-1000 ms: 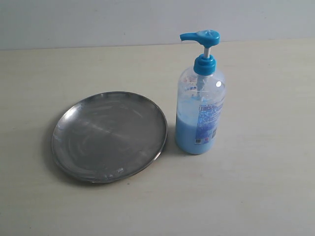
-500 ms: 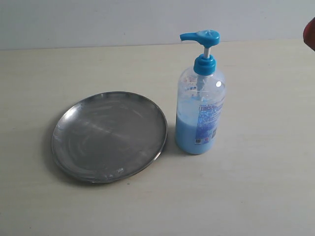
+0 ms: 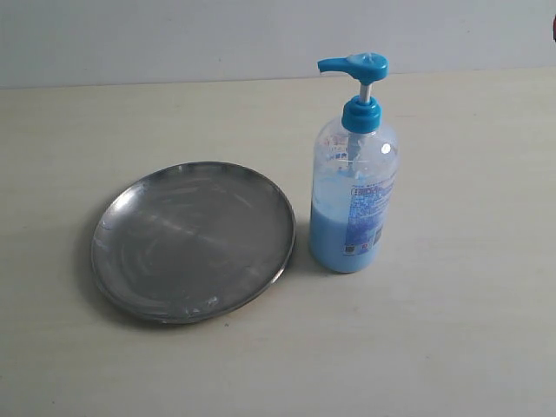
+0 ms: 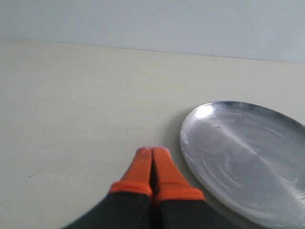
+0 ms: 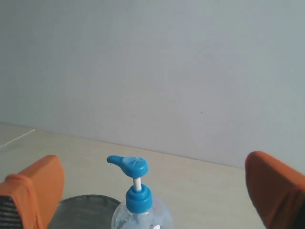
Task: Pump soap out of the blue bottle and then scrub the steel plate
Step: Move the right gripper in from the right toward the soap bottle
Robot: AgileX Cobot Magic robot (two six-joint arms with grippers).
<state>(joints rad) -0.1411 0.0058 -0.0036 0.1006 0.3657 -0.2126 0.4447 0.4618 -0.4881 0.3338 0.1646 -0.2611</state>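
Observation:
The blue bottle stands upright on the table, its pump head raised and its spout pointing toward the steel plate next to it. Light blue soap fills the lower part of the bottle. The plate's surface is streaky and holds no blue blob. My right gripper is open, its orange fingers wide apart, with the bottle's pump head between and beyond them, untouched. My left gripper is shut on nothing, held well above the table.
A pale wooden table runs back to a plain grey wall. Only a dark red sliver of my right gripper shows at the exterior view's upper right edge.
A red fingertip came into the exterior view's right edge half a second ago and has since slid almost out of it. Bottle and plate have not moved.

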